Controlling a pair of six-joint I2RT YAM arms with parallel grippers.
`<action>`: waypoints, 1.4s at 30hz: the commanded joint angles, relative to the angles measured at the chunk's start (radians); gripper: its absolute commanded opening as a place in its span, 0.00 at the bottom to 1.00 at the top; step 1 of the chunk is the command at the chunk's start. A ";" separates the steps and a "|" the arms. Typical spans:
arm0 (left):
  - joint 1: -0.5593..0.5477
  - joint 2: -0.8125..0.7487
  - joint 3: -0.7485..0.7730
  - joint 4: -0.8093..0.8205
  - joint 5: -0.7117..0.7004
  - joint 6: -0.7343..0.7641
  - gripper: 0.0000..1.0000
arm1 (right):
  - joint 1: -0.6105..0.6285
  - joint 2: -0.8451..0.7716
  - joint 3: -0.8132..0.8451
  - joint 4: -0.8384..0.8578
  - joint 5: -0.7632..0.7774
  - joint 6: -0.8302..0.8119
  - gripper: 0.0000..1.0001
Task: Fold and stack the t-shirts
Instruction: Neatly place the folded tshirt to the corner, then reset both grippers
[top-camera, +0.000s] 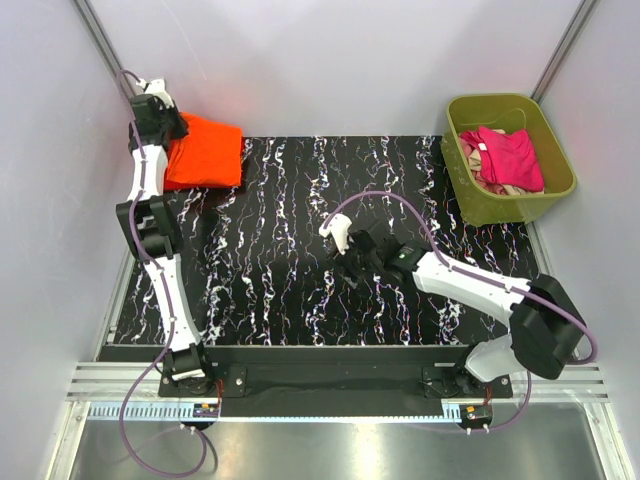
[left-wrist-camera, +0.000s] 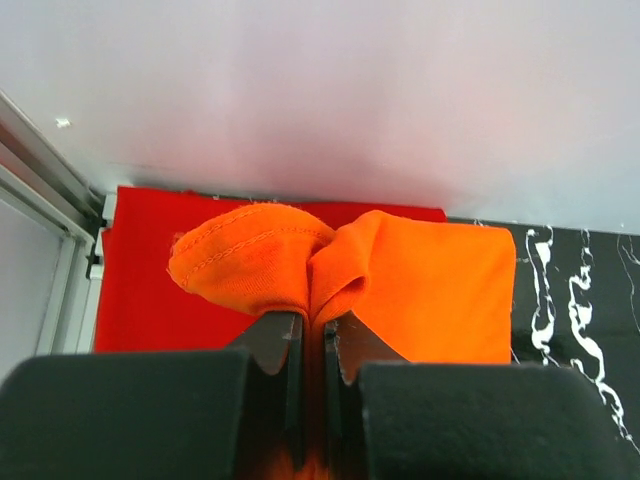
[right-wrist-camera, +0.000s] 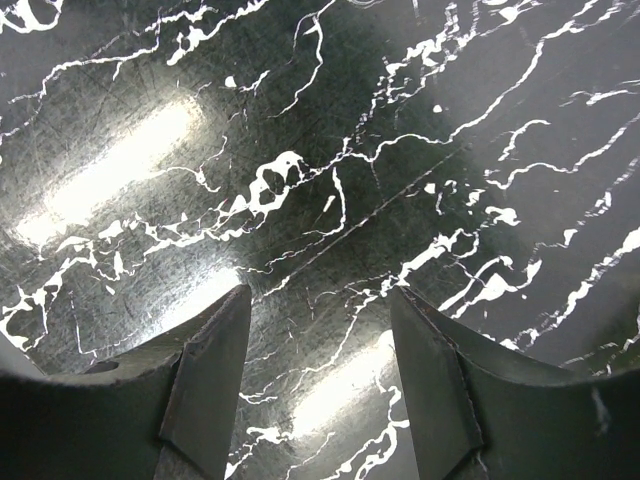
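Two arms in view, both over the black marbled tabletop (top-camera: 280, 290).

Left tool (top-camera: 160, 112) is at the far-left corner, right up by the back wall (left-wrist-camera: 350, 80). From the left wrist view, the left tool (left-wrist-camera: 312, 338) is nearly closed, jaws a narrow slit apart, pinching a bunched-up fold of the orange t-shirt (left-wrist-camera: 430, 290). The pinched fold bulges up and to the left of the jaws, stitched hem visible along it.

The orange t-shirt (top-camera: 205, 150) lies folded in that far-left corner on the tabletop, partly under the left arm's wrist. A red layer (left-wrist-camera: 150, 280) lies flat under it and sticks out to the left in the wrist view. I can't tell if that's a separate garment or part of the same one.

Right tool (top-camera: 352, 265) sits near the middle of the tabletop, well apart from the orange t-shirt. In its wrist view the right tool (right-wrist-camera: 320, 330) is spread wide, only tabletop (right-wrist-camera: 300, 150) showing between the fingers (right-wrist-camera: 210, 380). The tips don't touch the surface.

A green bin (top-camera: 500, 212) is at the far-right corner. A pink t-shirt (top-camera: 512, 155) is crumpled in it, lying on some beige cloth (top-camera: 490, 186).
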 joint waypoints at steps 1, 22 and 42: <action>0.015 0.016 0.087 0.145 0.030 -0.009 0.00 | -0.003 0.027 0.053 -0.002 -0.022 -0.019 0.65; 0.017 -0.072 0.040 0.096 -0.384 -0.035 0.99 | -0.003 0.107 0.122 0.003 -0.086 0.066 0.66; -0.612 -1.106 -1.535 0.251 0.146 -0.697 0.99 | -0.045 -0.457 -0.392 0.195 0.236 0.938 1.00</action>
